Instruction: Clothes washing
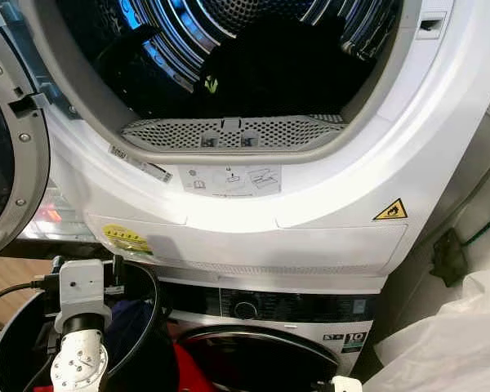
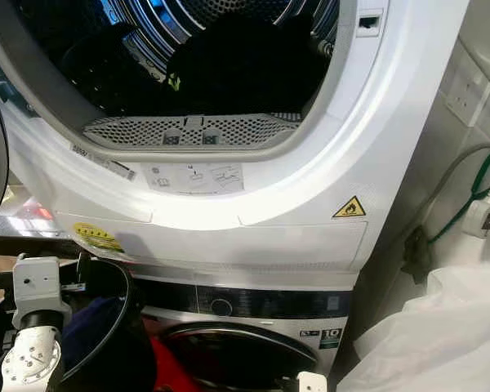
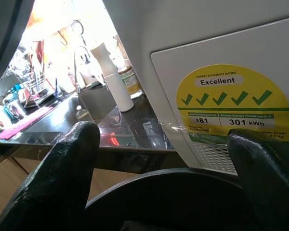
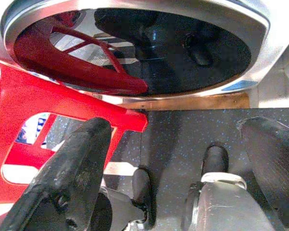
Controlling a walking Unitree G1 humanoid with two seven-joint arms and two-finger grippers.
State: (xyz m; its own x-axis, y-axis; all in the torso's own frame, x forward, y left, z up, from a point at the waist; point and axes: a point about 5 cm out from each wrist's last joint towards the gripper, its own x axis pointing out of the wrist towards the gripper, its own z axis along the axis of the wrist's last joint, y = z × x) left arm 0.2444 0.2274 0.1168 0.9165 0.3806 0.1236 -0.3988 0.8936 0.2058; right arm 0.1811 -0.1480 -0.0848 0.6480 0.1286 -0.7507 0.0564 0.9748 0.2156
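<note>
A white dryer [image 1: 310,220] is stacked on a washer [image 1: 253,309], and its round door [image 1: 8,155] hangs open on the left. Dark clothes [image 1: 261,73] lie inside the drum behind the perforated lint filter [image 1: 233,132]. My left arm [image 1: 80,327] rises at the lower left over a black bucket [image 1: 151,327] that holds a blue garment [image 1: 122,318]. The left gripper [image 3: 166,139] is open and empty, facing the yellow energy sticker [image 3: 233,103]. Low in front of the washer door [image 4: 135,48], the right gripper [image 4: 178,127] is open and empty beside a red stool [image 4: 62,106].
A white plastic bag [image 1: 449,343] bulges at the lower right beside the machines. A plug and green cable [image 2: 474,204] hang on the right wall. In the left wrist view a dark kitchen counter [image 3: 130,130] carries a white spray bottle [image 3: 113,77].
</note>
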